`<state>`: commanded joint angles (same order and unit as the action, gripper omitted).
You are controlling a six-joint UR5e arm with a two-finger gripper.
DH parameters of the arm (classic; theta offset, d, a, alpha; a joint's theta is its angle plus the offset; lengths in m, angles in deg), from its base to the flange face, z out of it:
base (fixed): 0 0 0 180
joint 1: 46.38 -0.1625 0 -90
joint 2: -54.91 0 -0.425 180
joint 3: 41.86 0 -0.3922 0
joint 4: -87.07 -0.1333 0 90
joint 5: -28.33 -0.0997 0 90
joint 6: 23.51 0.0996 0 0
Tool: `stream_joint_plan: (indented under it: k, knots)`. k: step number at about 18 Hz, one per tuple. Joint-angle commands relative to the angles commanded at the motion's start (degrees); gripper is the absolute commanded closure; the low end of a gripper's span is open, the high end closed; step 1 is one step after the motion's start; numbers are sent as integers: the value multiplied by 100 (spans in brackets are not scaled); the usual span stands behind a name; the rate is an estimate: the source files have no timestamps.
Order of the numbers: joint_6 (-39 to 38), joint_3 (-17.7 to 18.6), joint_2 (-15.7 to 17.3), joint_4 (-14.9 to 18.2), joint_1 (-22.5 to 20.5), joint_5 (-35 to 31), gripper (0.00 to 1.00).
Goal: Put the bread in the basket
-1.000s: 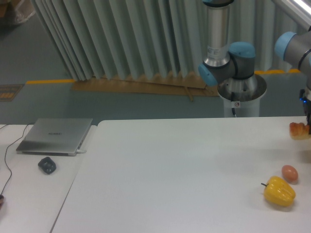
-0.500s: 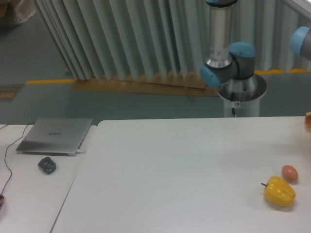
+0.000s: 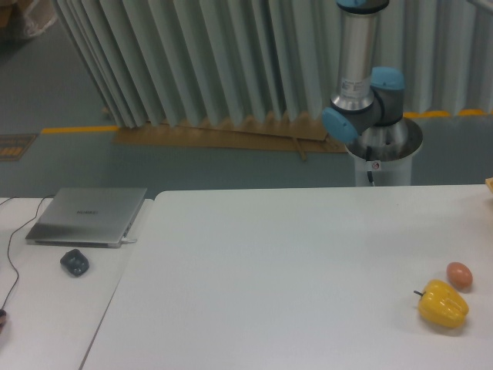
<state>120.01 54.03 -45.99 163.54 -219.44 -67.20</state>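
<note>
Neither the gripper nor the bread is in view, so how the fingers stand cannot be told. A tan sliver (image 3: 489, 183) at the frame's right edge, beyond the yellow pepper (image 3: 443, 304) and egg (image 3: 459, 274), may be the basket; the bread is probably out of frame near it.

A yellow pepper (image 3: 443, 304) lies near the white table's (image 3: 293, 270) right edge, a brownish egg (image 3: 459, 275) just beside it. A closed laptop (image 3: 88, 216) and dark mouse (image 3: 75, 263) sit on the left table (image 3: 46, 308).
</note>
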Motion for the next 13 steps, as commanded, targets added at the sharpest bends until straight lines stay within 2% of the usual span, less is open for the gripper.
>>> stream_joint_plan:
  k: [3, 9, 12, 13]
  knots:
    - [351, -79, -158, -324, -88, -35, 73]
    - [466, -106, -317, -413, -141, -18, 72]
    - [466, -114, -317, -422, -132, -18, 58]
    - [466, -106, -317, -422, -132, -18, 43]
